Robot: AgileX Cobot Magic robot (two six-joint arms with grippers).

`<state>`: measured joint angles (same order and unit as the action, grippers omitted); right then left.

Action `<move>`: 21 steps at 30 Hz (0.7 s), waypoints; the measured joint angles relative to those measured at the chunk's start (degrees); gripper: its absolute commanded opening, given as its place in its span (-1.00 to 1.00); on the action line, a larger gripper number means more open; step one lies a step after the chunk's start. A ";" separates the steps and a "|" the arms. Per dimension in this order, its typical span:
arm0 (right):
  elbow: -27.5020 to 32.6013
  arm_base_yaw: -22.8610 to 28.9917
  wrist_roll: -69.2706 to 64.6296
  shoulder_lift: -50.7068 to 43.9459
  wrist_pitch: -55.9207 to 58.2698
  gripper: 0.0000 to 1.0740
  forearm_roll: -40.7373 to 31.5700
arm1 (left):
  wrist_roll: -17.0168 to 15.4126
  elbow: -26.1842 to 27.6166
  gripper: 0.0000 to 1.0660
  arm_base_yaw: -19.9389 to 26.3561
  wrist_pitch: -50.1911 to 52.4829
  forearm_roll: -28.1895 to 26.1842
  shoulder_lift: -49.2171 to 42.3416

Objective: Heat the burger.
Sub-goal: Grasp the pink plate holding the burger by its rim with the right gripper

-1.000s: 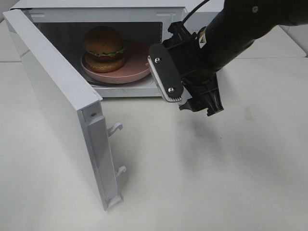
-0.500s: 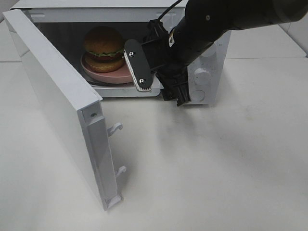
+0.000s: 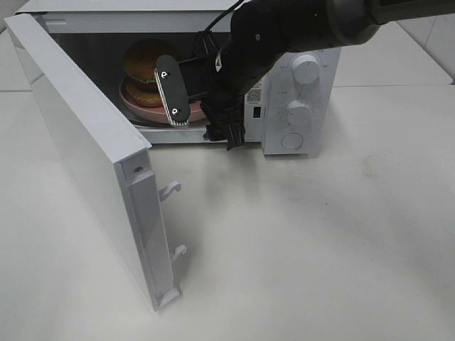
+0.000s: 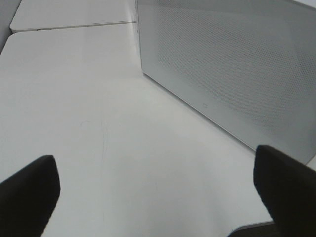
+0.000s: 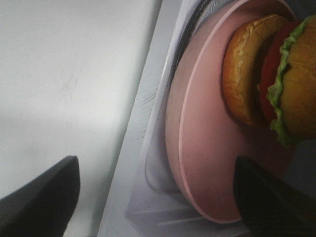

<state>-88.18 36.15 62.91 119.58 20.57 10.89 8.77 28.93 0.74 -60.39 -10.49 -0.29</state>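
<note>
White microwave [image 3: 307,99], burger [image 3: 141,60] inside; sticker [image 3: 254,93] illegible

Bright, even light from above floods the matt white tabletop [image 3: 320,249]; my right arm [image 3: 298,28] throws a soft shadow there. Close to my wrist lenses, black fingertips [image 5: 39,197] blur.

One microwave [image 3: 142,21] with one open door [image 3: 85,142], two dials [image 3: 306,69], one round button [image 3: 291,141] and two latch hooks [image 3: 170,189]. Inside: one burger [image 3: 142,65] on one pink plate [image 3: 138,106]. One white surface [image 3: 320,249].
</note>
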 measured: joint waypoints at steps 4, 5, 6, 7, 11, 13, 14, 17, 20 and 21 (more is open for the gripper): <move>-3.50 0.00 -2.06 3.09 1.43 0.48 0.46 | 0.00 0.00 0.88 0.00 0.00 0.00 0.00; -4.35 0.00 -2.35 3.95 1.78 0.48 0.46 | 0.00 0.00 0.88 0.00 0.00 0.00 0.00; -4.35 0.00 -2.35 3.95 1.78 0.48 0.46 | 0.00 0.00 0.88 0.00 0.00 0.00 0.00; -5.90 0.00 -2.58 5.39 2.46 0.47 0.46 | 0.00 0.00 0.88 0.00 0.00 0.00 0.00; -8.54 0.00 -3.78 7.39 3.44 0.46 0.52 | 0.00 0.00 0.88 0.00 0.00 0.00 0.00; -10.31 0.00 -4.07 8.71 4.30 0.45 0.52 | 0.00 0.00 0.88 0.00 0.00 0.00 0.00; -11.97 0.00 -4.35 9.97 4.98 0.44 0.52 | 0.00 0.00 0.88 0.00 0.00 0.00 0.00; -14.73 0.00 -4.87 11.69 5.39 0.42 0.52 | 0.00 0.00 0.88 0.00 0.00 0.00 0.00; -16.96 0.00 -4.93 13.41 5.79 0.42 0.46 | 0.00 0.00 0.88 0.00 0.00 0.00 0.00; -16.96 0.00 -4.93 13.41 5.79 0.42 0.46 | 0.00 0.00 0.88 0.00 0.00 0.00 0.00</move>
<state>-105.14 36.15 57.98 132.98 26.36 11.34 8.77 28.93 0.74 -60.39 -10.49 -0.29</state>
